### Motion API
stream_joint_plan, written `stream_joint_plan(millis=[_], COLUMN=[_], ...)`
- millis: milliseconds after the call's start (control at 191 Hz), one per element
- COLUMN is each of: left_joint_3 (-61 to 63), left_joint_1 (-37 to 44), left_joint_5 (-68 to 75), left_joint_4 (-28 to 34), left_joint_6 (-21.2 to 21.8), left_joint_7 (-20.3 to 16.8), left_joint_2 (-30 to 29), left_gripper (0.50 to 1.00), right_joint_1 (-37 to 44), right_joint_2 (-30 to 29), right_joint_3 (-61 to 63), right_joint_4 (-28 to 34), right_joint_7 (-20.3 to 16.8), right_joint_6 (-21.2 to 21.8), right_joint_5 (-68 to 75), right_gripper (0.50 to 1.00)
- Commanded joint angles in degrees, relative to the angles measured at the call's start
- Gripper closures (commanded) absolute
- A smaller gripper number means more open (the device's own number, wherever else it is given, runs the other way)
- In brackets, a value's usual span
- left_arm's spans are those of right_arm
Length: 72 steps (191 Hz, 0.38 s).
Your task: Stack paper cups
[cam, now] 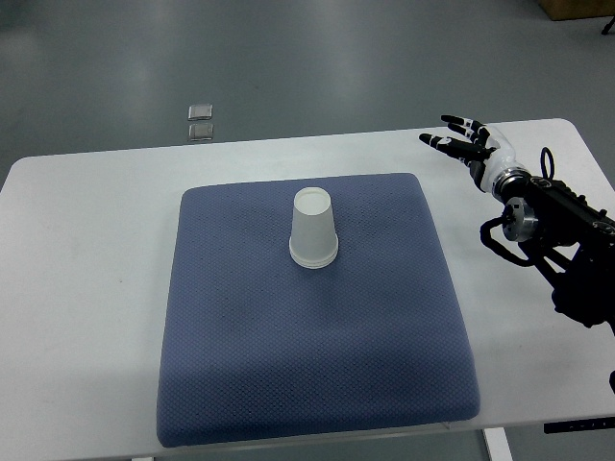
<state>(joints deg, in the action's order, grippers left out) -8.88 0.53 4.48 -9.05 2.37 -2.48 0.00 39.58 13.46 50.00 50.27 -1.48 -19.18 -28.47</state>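
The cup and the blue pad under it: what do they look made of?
Cup: apparently paper, matte white, with a rolled rim at its base, standing upside down. Pad: seemingly a woven or mesh fabric cushion, matte blue-grey, with dotted texture and soft rounded edges.

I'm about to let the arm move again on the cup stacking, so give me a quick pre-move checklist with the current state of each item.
1. Paper cups upside down on the blue mat, upright, not tipped: ok.
2. Cups nested into one stack: seems so; how many, cannot tell.
3. Right hand empty, fingers spread: ok.
4. Right hand clear of the cups, over the white table: ok.
5. Left arm position: cannot tell, out of view.
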Motion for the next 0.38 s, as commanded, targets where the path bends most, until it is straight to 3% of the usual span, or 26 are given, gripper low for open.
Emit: stream_joint_plan(millis=[0,372], left_joint_3=[0.0,0.0], left_joint_1=[0.0,0.0], left_joint_5=[0.0,0.0], left_joint_4=[0.0,0.0], left_joint_6=[0.0,0.0], left_joint_7=[0.0,0.0], left_joint_2=[0.0,0.0], left_gripper=[0.5,0.5], right_joint_1=[-0.6,-1.3], right_joint_2=[-0.3,-1.0], right_joint_3=[0.0,-0.6], right_joint_4=[0.0,0.0], right_joint_7=[0.2,0.2], right_joint_6=[-1.4,-1.2], right_joint_5=[0.7,0.3], right_gripper=[0.585,0.583])
